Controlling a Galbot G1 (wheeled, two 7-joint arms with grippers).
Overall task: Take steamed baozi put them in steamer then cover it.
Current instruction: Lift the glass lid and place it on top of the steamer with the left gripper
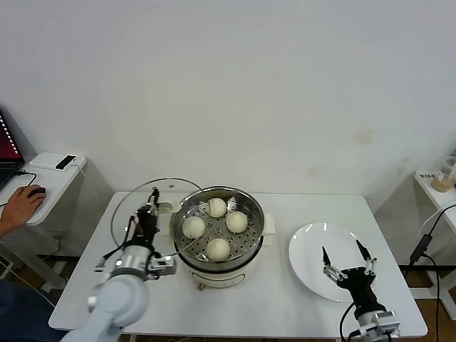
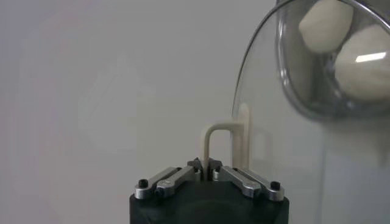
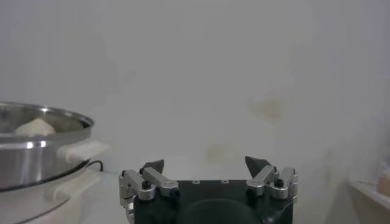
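Four round cream-white steamed baozi (image 1: 216, 228) sit in shiny steel steamer (image 1: 217, 265), frame centre. Our left pincer (image 1: 152, 199), centre-left, clamped on handle of clear glass cover (image 1: 135, 206), held tilted beside pot. We level it, centre over rim, lower gently. Right pincer (image 1: 345, 257) apart, over white plate (image 1: 306, 249), lower right.

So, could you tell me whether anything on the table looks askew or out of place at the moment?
Only the round clear glass lid: it stands tilted beside the shiny steel steamer rather than on it, because the left gripper is shut on its cream handle. The four cream-white buns sit neatly inside. The open right gripper hovers over the bare white plate.
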